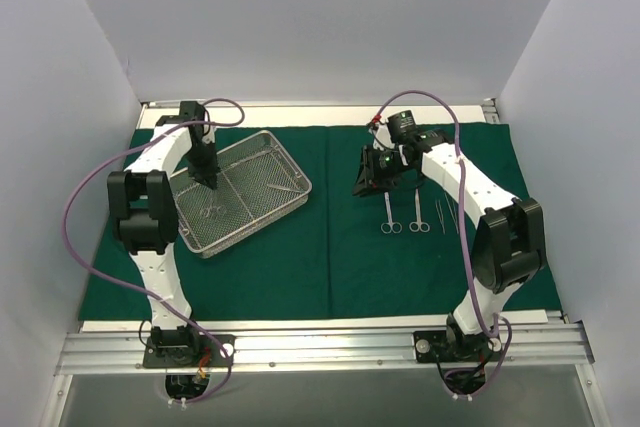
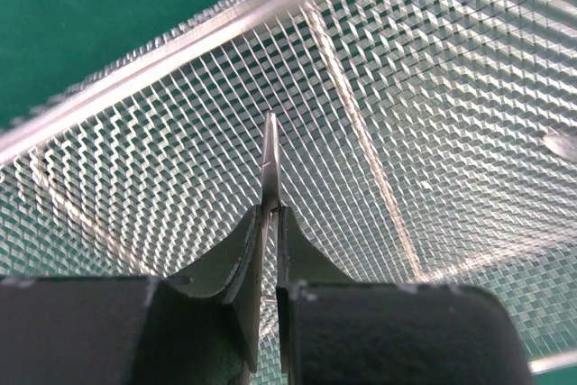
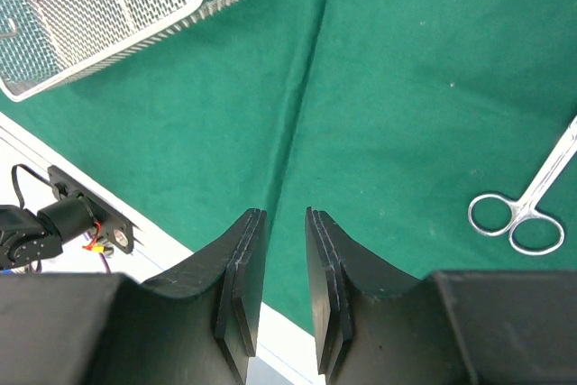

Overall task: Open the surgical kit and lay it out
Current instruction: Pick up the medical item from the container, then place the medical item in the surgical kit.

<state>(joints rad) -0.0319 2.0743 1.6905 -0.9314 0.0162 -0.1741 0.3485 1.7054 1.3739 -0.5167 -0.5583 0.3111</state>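
Left wrist, jaws pinching steel instrument (image 2: pixel 270 158), above mesh tray (image 2: pixel 180 48)

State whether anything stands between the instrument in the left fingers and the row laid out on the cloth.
Yes: the instrument must clear the tray wall, and the right gripper hovers beside the row's near end.

I see dark green cloth drape (image 1: pixel 330 267); silver rectangular wire-mesh tray (image 1: pixel 295 165), fine grid patt.; slender shiny-silver steel instrument (image 2: pixel 270 164); purple arm cables (image 1: pixel 418 94).

Green drape (image 1: pixel 330 257) lies spread flat, wire-mesh tray (image 1: pixel 258 222) at left, steel instruments (image 1: pixel 388 212) side by side at right.
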